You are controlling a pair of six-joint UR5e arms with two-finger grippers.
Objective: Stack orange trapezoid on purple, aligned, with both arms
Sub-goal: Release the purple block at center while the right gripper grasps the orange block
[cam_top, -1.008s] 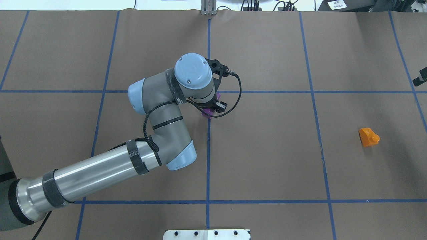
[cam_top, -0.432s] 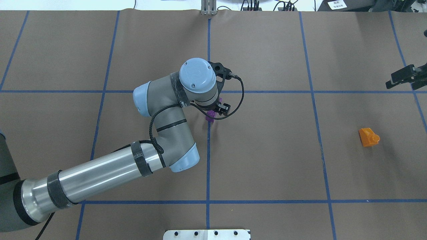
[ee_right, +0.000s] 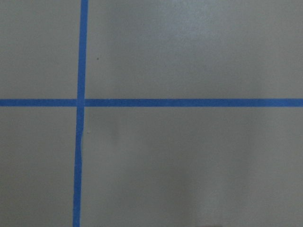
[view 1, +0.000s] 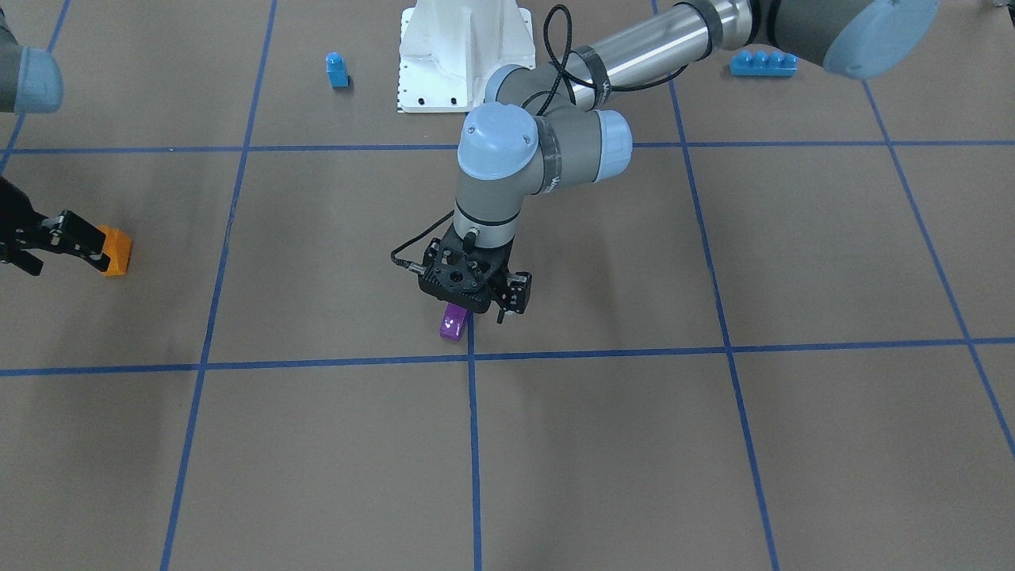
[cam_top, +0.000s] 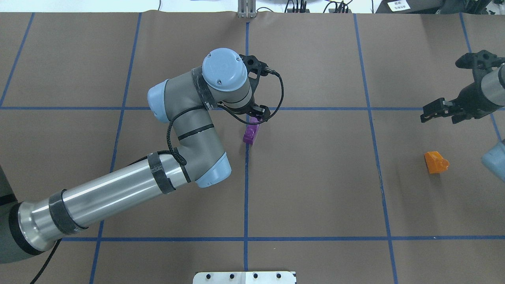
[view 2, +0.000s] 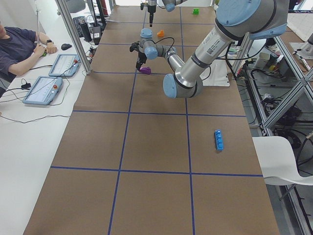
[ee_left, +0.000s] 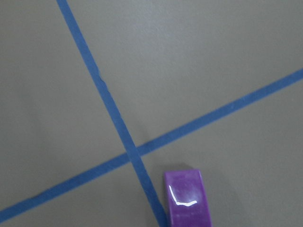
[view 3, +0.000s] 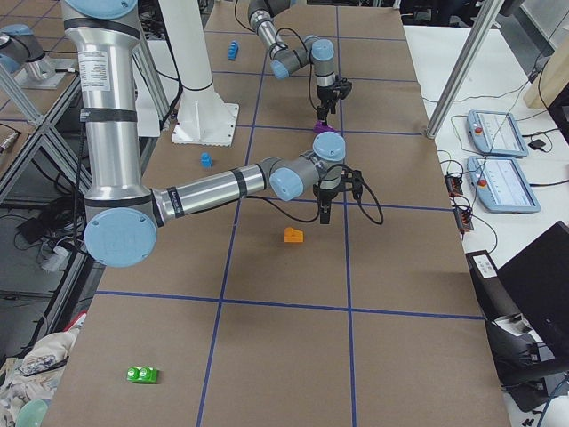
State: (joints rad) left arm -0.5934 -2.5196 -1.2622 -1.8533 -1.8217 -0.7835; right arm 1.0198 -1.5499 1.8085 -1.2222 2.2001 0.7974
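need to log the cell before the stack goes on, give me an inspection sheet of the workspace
surface: brown paper-covered table with a blue tape grid
job's things: small glossy dark purple sloped brick lies by a grid crossing; small glossy orange sloped brick lies apart on the robot's right; not stacked
clutter: small blue single-stud brick; long blue four-stud brick; small green brick
grippers: left gripper close over the purple brick, open or shut unclear; right gripper open, raised, apart from the orange brick
cables: black cable loops beside the left gripper
surroundings: seated person; control tablets; white plastic chair
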